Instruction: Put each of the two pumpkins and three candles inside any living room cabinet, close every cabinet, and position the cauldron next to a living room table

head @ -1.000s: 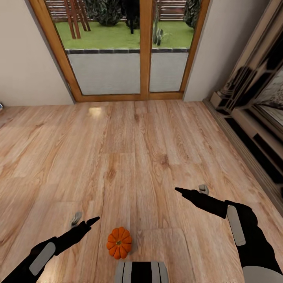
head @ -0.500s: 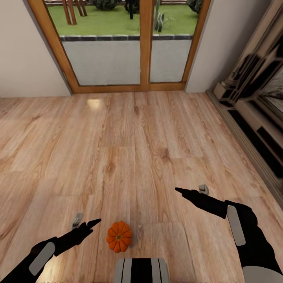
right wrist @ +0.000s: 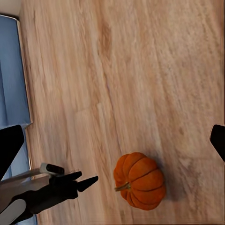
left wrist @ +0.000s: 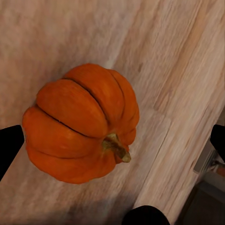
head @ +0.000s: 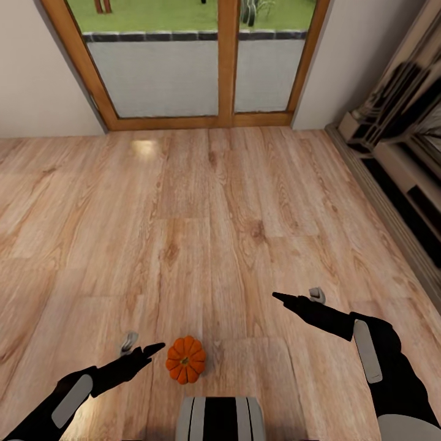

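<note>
Head view: pumpkin [head: 185, 359] upright, stem up; L end effector [head: 144, 350] beside it, open, empty.

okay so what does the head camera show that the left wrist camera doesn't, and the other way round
Head view alone: the glass patio door with lawn beyond, the dark shelving unit along the right wall, the right gripper held over bare floor, and the left gripper reaching toward the pumpkin.

Left wrist view alone: a close look at the pumpkin, with its ribs and short brownish stem, lying between the dark tips of the open fingers.

Both: the orange pumpkin resting on the wood plank floor, not yet gripped.
</note>
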